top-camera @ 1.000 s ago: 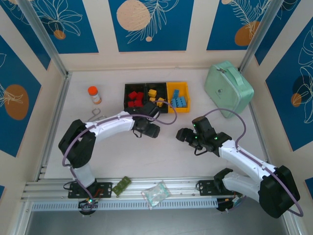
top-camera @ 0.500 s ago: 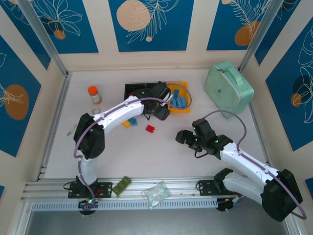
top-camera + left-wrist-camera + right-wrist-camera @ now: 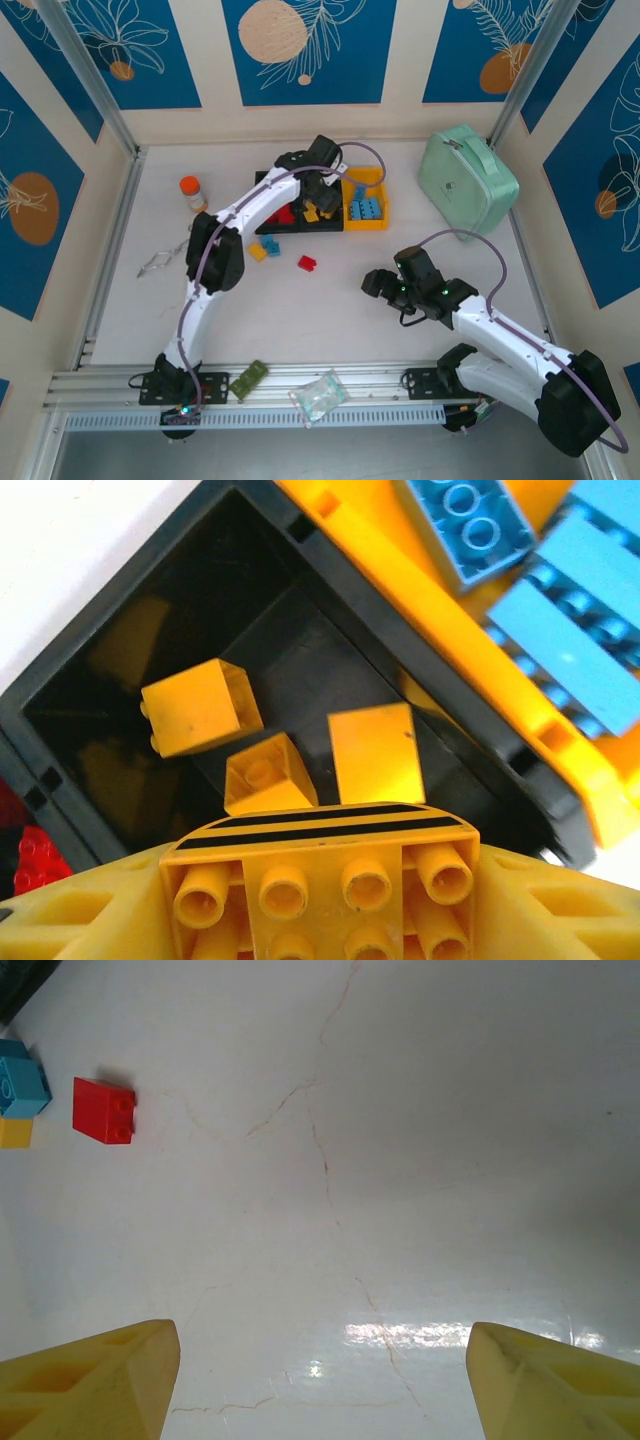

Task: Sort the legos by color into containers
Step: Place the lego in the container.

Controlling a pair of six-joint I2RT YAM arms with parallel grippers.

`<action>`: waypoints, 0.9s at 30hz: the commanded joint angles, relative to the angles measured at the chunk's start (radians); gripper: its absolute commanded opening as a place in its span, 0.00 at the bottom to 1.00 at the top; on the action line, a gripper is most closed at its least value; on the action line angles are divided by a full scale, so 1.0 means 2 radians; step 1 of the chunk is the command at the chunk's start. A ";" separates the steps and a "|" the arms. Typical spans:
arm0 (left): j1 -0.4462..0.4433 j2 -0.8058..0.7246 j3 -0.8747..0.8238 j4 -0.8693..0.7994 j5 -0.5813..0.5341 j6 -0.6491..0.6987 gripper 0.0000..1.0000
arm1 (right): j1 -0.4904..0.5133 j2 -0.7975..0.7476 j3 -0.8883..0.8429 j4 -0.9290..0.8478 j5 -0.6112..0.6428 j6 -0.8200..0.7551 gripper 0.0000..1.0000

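Jaws of the left gripper (image 3: 312, 200) are pinched on a yellow-orange brick (image 3: 320, 880), right above the middle black bin (image 3: 290, 650) with three yellow bricks (image 3: 370, 752). I'd drop it low and centred so it can't hop into the yellow-orange bin (image 3: 430, 610) of blues. Right gripper (image 3: 320, 1360) hangs spread and empty over the table (image 3: 400, 1160), with a red brick (image 3: 104, 1110) nearby.

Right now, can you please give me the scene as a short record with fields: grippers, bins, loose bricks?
left gripper: shut on held brick, yellow, over middle bin
right gripper: open, over bare table
left bin: black, red bricks
middle bin: black, three yellow bricks inside
right bin: yellow, blue bricks
loose: red brick; blue brick beside loose yellow brick
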 commanded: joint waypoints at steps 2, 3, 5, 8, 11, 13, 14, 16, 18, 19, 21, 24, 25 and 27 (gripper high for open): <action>0.010 0.041 0.056 -0.016 0.023 0.024 0.65 | 0.005 -0.006 0.001 -0.018 0.007 0.012 0.76; 0.012 0.047 0.064 -0.013 0.024 0.025 0.65 | 0.005 -0.006 0.001 -0.019 0.008 0.013 0.76; 0.016 0.059 0.081 -0.011 0.029 0.026 0.66 | 0.005 -0.006 0.001 -0.021 0.008 0.014 0.76; 0.018 0.067 0.087 0.001 0.037 0.027 0.67 | 0.005 -0.005 0.002 -0.023 0.010 0.016 0.76; 0.018 0.074 0.092 0.011 0.033 0.029 0.73 | 0.005 -0.003 0.007 -0.025 0.011 0.016 0.76; 0.018 0.079 0.104 0.004 0.029 0.027 0.77 | 0.006 -0.001 0.011 -0.028 0.011 0.014 0.76; 0.018 0.079 0.107 0.002 0.024 0.025 0.79 | 0.005 0.000 0.012 -0.028 0.012 0.014 0.76; 0.018 0.074 0.108 0.000 0.024 0.021 0.82 | 0.005 0.000 0.015 -0.026 0.012 0.013 0.76; 0.017 0.066 0.107 -0.004 0.023 0.016 0.82 | 0.006 0.004 0.017 -0.024 0.011 0.012 0.76; 0.017 0.059 0.106 -0.008 0.020 0.013 0.82 | 0.006 0.008 0.019 -0.023 0.010 0.011 0.76; 0.016 0.040 0.091 -0.007 0.026 0.003 0.80 | 0.009 0.013 0.021 -0.018 0.009 0.011 0.76; 0.012 -0.013 0.029 0.018 0.034 -0.011 0.80 | 0.014 0.024 0.023 -0.009 0.009 0.009 0.76; 0.011 -0.035 0.000 0.032 0.036 -0.016 0.80 | 0.017 0.029 0.026 -0.006 0.009 0.008 0.76; 0.009 -0.075 -0.053 0.054 0.044 -0.028 0.80 | 0.022 0.037 0.032 -0.002 0.012 0.003 0.76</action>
